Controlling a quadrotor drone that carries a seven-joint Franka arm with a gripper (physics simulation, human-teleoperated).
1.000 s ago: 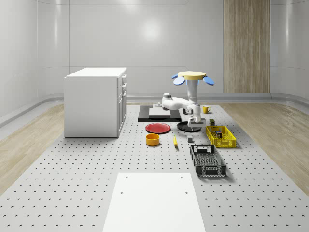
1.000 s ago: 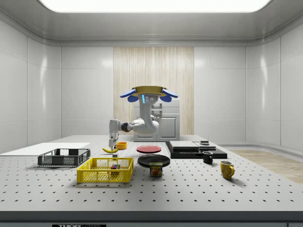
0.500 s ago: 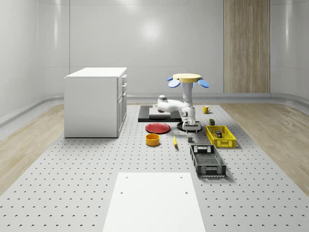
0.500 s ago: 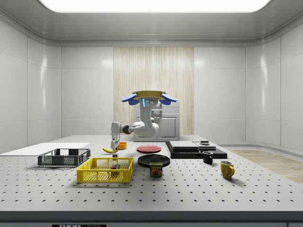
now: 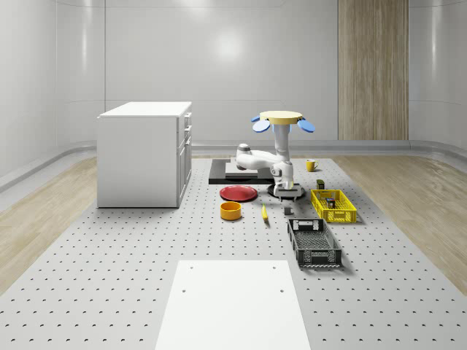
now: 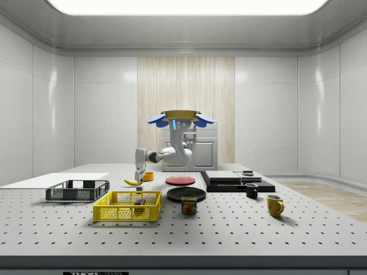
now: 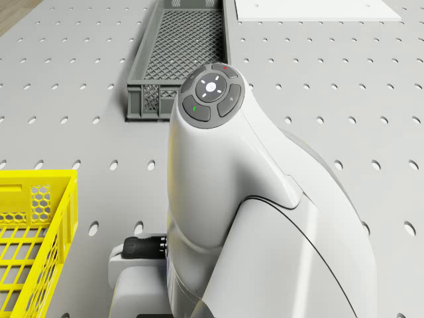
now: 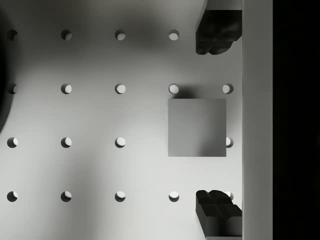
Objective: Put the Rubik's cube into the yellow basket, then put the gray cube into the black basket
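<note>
Since a second ago my drone [image 5: 281,120] has sunk lower and slid toward the whole-scene view's left; it hovers over the counter [image 5: 131,277] beside the black plate. My wrist view shows my end effector [image 8: 217,120] spread open, fingers [image 8: 217,32] straddling the gray cube [image 8: 197,128] with bare counter alongside. Nearby stand the black basket [image 5: 314,243] and the yellow basket [image 5: 333,205], which holds the Rubik's cube [image 6: 138,201].
</note>
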